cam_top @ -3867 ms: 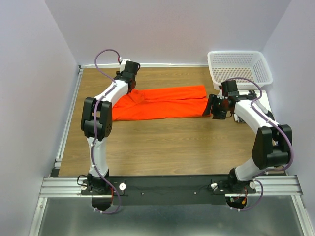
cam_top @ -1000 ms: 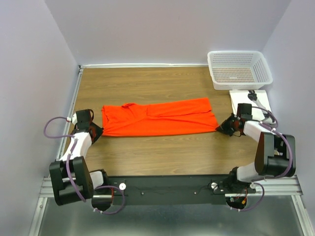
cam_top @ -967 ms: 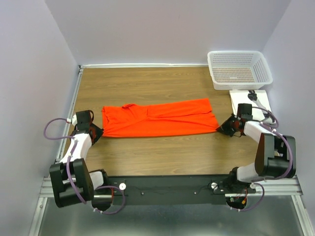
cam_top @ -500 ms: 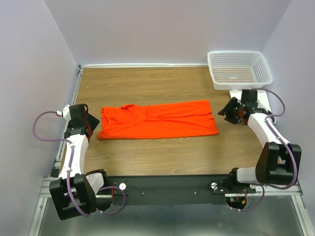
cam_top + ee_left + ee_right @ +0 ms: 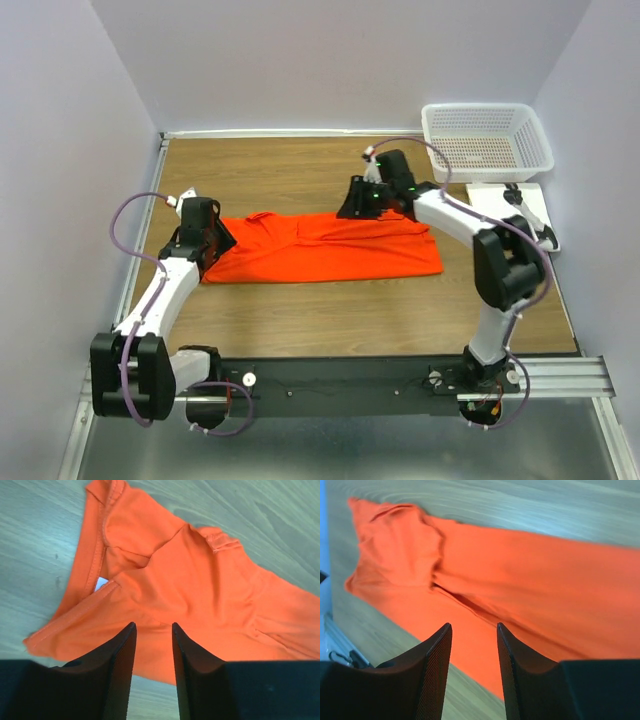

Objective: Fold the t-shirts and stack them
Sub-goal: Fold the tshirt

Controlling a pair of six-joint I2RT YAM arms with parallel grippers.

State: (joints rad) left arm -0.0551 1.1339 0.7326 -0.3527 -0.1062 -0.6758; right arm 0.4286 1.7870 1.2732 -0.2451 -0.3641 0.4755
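The wooden table (image 5: 300,310) carries an orange-red t-shirt (image 5: 320,250), folded into a long band and lying flat across its middle, collar end toward the left. A white mesh basket (image 5: 495,170) sits in the far right corner, and just in front of it a folded white t-shirt lies by the right edge

t-shirt (image 5: 200,595) cut off at right, slightly blurred
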